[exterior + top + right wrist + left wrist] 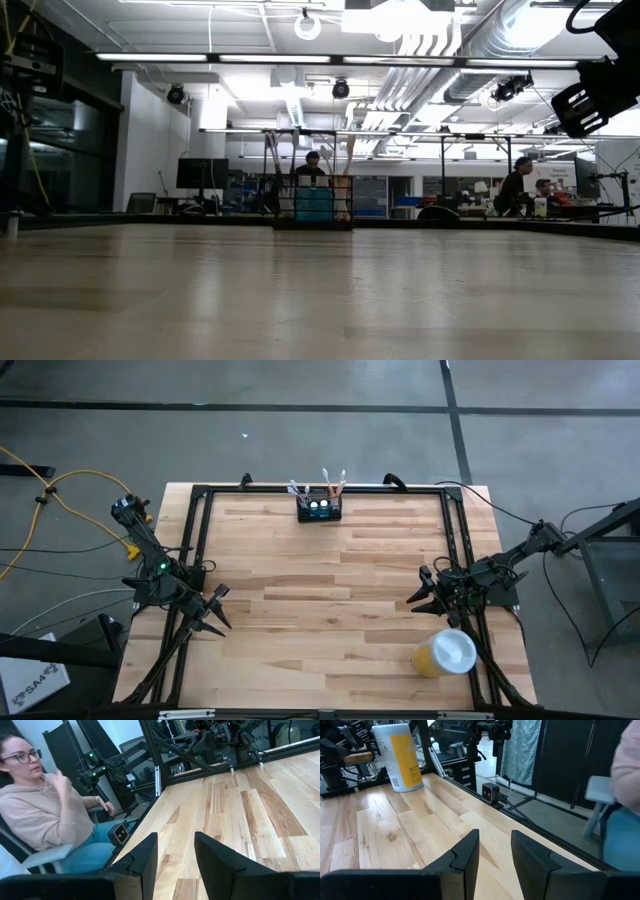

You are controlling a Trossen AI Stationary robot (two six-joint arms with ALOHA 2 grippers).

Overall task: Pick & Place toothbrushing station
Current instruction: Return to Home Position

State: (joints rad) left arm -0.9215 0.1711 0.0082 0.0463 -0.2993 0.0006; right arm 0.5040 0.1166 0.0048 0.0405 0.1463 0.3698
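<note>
The toothbrushing station point(318, 508), a small black caddy with several toothbrushes sticking up from its top, stands on its base at the middle of the table's far edge; the low view shows it far off point(312, 203). My left gripper point(215, 610) waits near the table's left edge, open with nothing between its fingers point(495, 855). My right gripper point(420, 596) waits near the right edge, also open and holding nothing point(176, 857). Both are far from the station, with bare wood between.
A white and yellow canister with a white lid point(445, 653) stands at the near right, close to my right arm, and shows in the left wrist view point(400, 755). A black frame point(200, 495) rims the table. A small camera cube point(119, 834) sits at the near edge. A person point(45, 815) sits beyond it.
</note>
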